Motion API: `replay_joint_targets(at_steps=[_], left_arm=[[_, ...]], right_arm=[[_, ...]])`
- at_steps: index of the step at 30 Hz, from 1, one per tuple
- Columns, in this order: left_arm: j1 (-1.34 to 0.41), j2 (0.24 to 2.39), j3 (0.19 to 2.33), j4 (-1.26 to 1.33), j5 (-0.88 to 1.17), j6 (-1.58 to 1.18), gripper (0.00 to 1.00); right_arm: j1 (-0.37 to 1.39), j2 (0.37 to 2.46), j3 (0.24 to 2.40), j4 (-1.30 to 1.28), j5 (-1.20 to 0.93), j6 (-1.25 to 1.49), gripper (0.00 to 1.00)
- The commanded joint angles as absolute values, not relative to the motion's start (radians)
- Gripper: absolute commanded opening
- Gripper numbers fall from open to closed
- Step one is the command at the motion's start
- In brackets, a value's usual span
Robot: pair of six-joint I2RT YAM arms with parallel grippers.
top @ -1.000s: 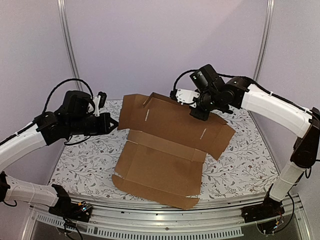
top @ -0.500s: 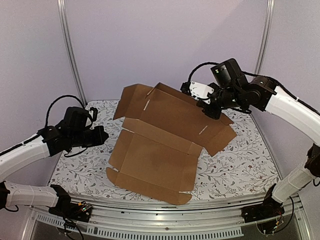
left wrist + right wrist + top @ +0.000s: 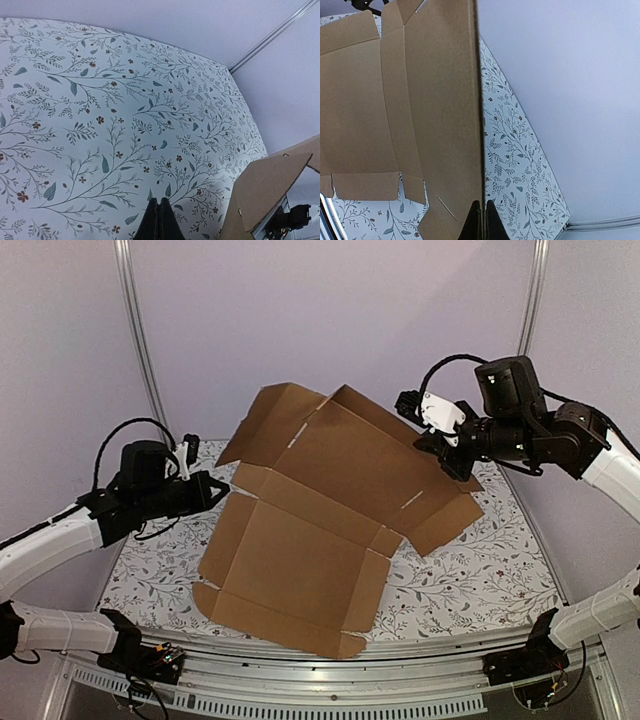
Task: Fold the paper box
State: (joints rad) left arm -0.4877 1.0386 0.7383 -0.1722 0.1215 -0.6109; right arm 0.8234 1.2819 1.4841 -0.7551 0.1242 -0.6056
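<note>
The paper box (image 3: 300, 550) is an unfolded brown cardboard sheet. Its near half lies on the floral table and its far half is raised at a slant. My right gripper (image 3: 447, 453) is shut on the right edge of that raised panel. In the right wrist view the paper box's edge (image 3: 445, 100) runs straight up from between the closed fingertips of the right gripper (image 3: 483, 204). My left gripper (image 3: 222, 488) is shut and empty, just left of the sheet's left flap. In the left wrist view the left gripper (image 3: 159, 202) hovers over the cloth, with a corner of the paper box (image 3: 265, 190) to its right.
A floral tablecloth (image 3: 470, 580) covers the table. Metal frame posts (image 3: 140, 340) stand at the back corners against purple walls. An aluminium rail (image 3: 330, 680) runs along the near edge between the arm bases.
My right gripper has risen and moved right, pulling the far panel up steeper; the near half has slid leftward. The left gripper dipped, then came back up beside the left flap.
</note>
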Motion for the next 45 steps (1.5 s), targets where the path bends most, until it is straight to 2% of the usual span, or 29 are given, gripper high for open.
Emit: replay_joint_targets(at_steps=[1, 10, 19, 27, 33, 37, 45], left_arm=[[-0.474, 1.045, 0.778, -0.100, 0.222, -0.582, 0.00], [-0.475, 0.998, 0.775, 0.046, 0.426, -0.560, 0.01], [-0.474, 0.944, 0.743, 0.109, 0.544, -0.555, 0.01], [-0.476, 0.998, 0.746, 0.164, 0.611, -0.582, 0.01], [-0.476, 0.977, 0.751, 0.154, 0.590, -0.577, 0.01], [-0.477, 0.934, 0.767, 0.102, 0.546, -0.570, 0.05], [-0.476, 0.824, 0.896, -0.200, 0.322, -0.517, 0.10]], right_arm=[[0.818, 1.225, 1.457, -0.709, 0.080, -0.579, 0.00], [0.817, 1.186, 1.415, -0.672, 0.105, -0.557, 0.00], [0.799, 1.184, 1.415, -0.641, 0.127, -0.524, 0.00], [0.797, 1.195, 1.437, -0.624, 0.084, -0.484, 0.00], [0.779, 1.190, 1.435, -0.612, 0.044, -0.469, 0.00], [0.712, 1.176, 1.422, -0.598, -0.096, -0.453, 0.00], [0.639, 1.165, 1.386, -0.528, -0.262, -0.402, 0.00]])
